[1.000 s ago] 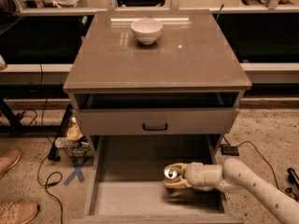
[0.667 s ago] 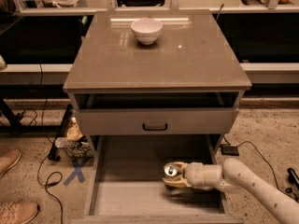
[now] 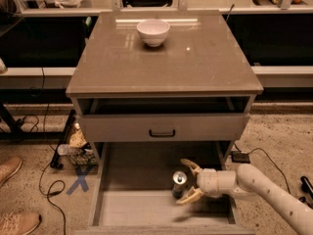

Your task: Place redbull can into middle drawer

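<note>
The redbull can (image 3: 179,183) stands upright on the pale floor of the pulled-out middle drawer (image 3: 132,207), right of its centre, its shiny top showing. My gripper (image 3: 189,181) reaches in from the right on a white arm. It is open, with its yellowish fingers (image 3: 191,166) spread wide above and below the can. The can sits at the fingertips' opening and the fingers are not closed on it.
A white bowl (image 3: 153,32) sits at the back of the cabinet top (image 3: 195,62). A closed drawer front with a black handle (image 3: 162,132) lies above the open drawer. Cables, a blue floor mark (image 3: 78,182) and a person's shoes (image 3: 10,168) are at the left.
The gripper was shut on the can in the drawer; now its fingers have spread open and the can stands free on the drawer floor.
</note>
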Tool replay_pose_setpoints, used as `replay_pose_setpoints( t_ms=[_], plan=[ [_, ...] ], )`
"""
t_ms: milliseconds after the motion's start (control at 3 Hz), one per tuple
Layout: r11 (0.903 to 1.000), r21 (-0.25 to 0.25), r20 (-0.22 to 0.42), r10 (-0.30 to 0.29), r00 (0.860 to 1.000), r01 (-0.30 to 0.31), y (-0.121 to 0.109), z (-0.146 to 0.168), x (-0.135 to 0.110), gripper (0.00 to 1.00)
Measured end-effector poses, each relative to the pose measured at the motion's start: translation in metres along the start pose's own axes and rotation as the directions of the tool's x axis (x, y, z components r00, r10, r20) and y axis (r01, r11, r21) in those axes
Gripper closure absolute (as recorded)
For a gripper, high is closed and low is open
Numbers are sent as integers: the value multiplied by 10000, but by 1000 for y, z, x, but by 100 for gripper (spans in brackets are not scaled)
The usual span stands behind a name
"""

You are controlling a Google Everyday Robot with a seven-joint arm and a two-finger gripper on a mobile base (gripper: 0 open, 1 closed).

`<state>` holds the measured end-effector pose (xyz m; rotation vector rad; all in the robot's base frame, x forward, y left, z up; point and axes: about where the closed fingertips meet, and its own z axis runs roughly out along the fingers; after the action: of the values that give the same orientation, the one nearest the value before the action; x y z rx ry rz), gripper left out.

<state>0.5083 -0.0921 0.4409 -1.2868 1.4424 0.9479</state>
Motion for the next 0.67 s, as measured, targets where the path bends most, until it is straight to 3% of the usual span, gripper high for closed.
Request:
replay_pose_setpoints(
  t_ms=[333, 667],
  plan=[
    [9994, 293, 175, -186, 9997, 181, -4, -30, -17, 0],
    [9964, 802, -175, -255, 9995, 268, -2, -84, -36, 0]
  ],
)
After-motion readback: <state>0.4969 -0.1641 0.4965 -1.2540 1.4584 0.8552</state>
